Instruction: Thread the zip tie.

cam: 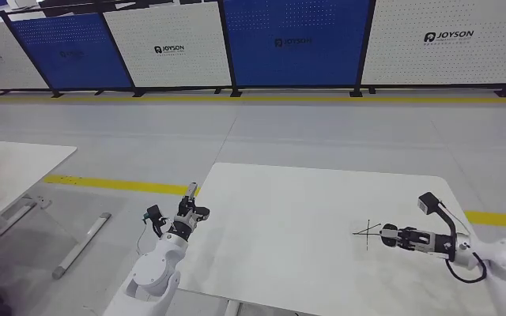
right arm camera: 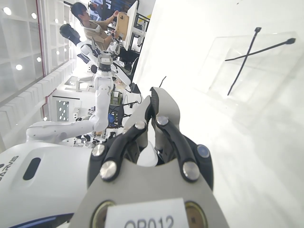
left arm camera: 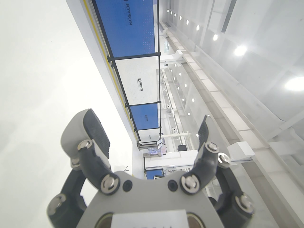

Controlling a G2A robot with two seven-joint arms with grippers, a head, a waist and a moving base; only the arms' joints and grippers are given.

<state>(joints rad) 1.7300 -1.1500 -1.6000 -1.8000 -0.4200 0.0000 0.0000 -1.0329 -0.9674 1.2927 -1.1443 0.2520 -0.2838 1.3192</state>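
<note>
Two black zip ties (right arm camera: 247, 55) lie crossed on a clear plastic sheet (right arm camera: 273, 79) on the white table (cam: 300, 213); from above the zip ties (cam: 368, 231) sit near the table's right side. My right gripper (right arm camera: 150, 102) is shut, hovering just short of them; in the top view the right gripper (cam: 383, 235) points at the crossing. A short black sliver (right arm camera: 162, 81) shows past its fingertips; I cannot tell whether it is held. My left gripper (left arm camera: 148, 119) is open with nothing between its fingers, and the left gripper (cam: 190, 194) stands at the table's left edge.
The wide bare stretch of the table lies between the two arms. Blue and white partition panels (cam: 292, 39) stand across the floor behind. Another white table (cam: 24, 170) stands off to the left.
</note>
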